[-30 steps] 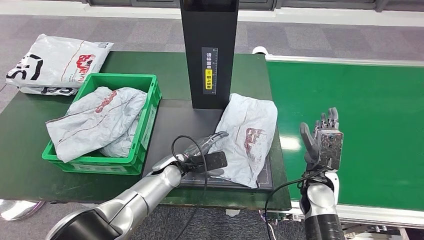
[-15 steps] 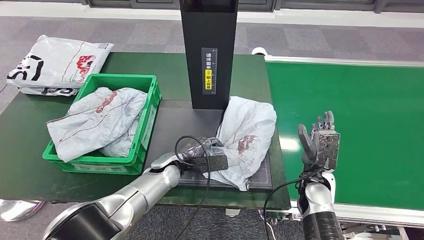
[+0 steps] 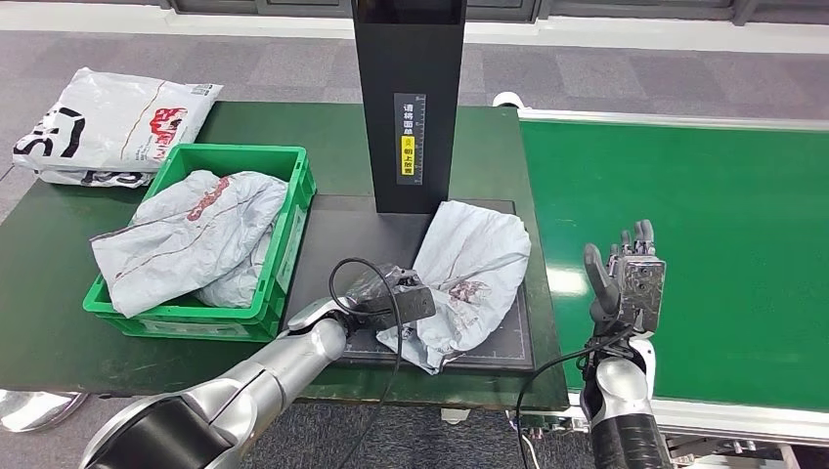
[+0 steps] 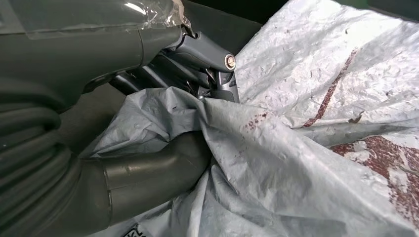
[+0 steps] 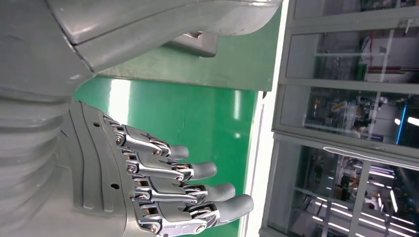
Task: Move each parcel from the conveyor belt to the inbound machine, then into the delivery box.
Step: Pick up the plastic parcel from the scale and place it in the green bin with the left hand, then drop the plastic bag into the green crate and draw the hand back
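Observation:
A crumpled grey parcel point(image 3: 470, 278) with red print lies on the dark plate point(image 3: 337, 239) of the inbound machine, at the foot of its black column point(image 3: 408, 103). My left hand point(image 3: 396, 301) grips the parcel's near left edge; in the left wrist view the grey film point(image 4: 276, 148) is bunched between the thumb point(image 4: 148, 173) and the fingers point(image 4: 207, 74). My right hand point(image 3: 626, 283) is held upright over the near edge of the green conveyor belt point(image 3: 704, 225), fingers straight and apart, holding nothing; the right wrist view shows those fingers point(image 5: 178, 190) spread.
A green delivery box point(image 3: 289, 234) at the left holds a grey parcel point(image 3: 186, 239). A white parcel point(image 3: 108, 122) lies on the dark green table point(image 3: 39, 293) behind the box. A black cable point(image 3: 367, 283) loops above my left wrist.
My left hand has closed on the parcel's edge and pulled it left, bunching and shifting the parcel toward the box. My right hand has sunk slightly.

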`<state>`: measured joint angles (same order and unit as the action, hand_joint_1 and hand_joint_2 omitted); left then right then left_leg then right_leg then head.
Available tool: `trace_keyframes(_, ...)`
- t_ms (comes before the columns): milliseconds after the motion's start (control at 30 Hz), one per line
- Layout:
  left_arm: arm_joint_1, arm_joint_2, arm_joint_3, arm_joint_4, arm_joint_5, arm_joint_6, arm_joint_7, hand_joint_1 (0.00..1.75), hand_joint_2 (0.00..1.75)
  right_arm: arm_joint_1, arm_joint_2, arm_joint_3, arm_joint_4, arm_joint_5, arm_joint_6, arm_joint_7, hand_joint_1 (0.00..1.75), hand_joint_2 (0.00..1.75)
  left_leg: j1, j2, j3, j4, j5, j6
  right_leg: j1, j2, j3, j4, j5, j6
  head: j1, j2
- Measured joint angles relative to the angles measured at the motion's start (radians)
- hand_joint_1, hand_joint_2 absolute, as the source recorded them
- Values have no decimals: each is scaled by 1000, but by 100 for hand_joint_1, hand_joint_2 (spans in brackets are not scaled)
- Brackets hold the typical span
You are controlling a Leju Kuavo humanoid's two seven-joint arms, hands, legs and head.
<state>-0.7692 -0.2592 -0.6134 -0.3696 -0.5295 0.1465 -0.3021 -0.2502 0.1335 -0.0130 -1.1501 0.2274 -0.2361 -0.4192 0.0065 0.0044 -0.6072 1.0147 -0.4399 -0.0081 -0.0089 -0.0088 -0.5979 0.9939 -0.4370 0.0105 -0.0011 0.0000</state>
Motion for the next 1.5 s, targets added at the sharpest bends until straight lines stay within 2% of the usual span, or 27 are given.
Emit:
trace_keyframes(500,1,3,3,2,8,7,-10,175,175,0,0,0,0,-1,-1,0,0,175,0,0,0,0,0,0,0,0,0,0,0,0,0,0)
trace_keyframes(633,1,3,37,-5,51,62,-64,175,175,0,0,0,1,-5,-9,-1,0,175,0,0,0,0,0,0,0,0,0,0,0,0,0,0)
trace_keyframes(767,-4,7,94,-51,102,166,-138,175,175,-1,0,0,1,-6,-24,-3,0,175,0,0,-1,0,0,0,0,0,-1,0,0,0,0,0)
trace_keyframes(867,-18,21,148,-127,87,309,-161,175,175,0,0,0,-1,-1,-39,-3,0,175,0,0,-1,0,0,0,0,0,-1,1,0,0,0,0)
trace_keyframes(933,-25,37,207,-213,-33,437,-159,175,175,5,1,-7,-14,10,-71,-1,0,175,0,-1,-2,0,1,-1,0,0,-2,1,0,0,0,0)
trace_keyframes(1000,-47,70,325,-290,-213,525,-186,175,175,19,3,-26,-45,17,-90,6,0,175,1,-1,-3,0,2,-1,1,-1,-3,2,0,-1,0,0)
trace_keyframes(1033,-64,90,402,-311,-266,542,-204,175,175,29,3,-36,-62,18,-88,10,0,175,1,1,-2,0,1,-2,1,1,-4,2,0,-1,0,0)
trace_keyframes(1100,-92,124,540,-332,-274,550,-221,175,175,48,4,-50,-90,18,-79,12,0,175,0,8,1,0,-1,-5,0,8,-4,3,0,-1,0,0)
trace_keyframes(1200,-101,165,658,-355,-235,553,-226,175,175,67,5,-69,-119,18,-74,12,0,175,1,11,2,-1,-1,-6,1,12,-5,4,0,-3,0,0)
trace_keyframes(1500,-102,186,733,-375,-243,554,-230,175,175,73,7,-81,-142,18,-73,12,0,175,2,2,0,-1,1,-6,1,3,-4,4,-1,-5,0,0)
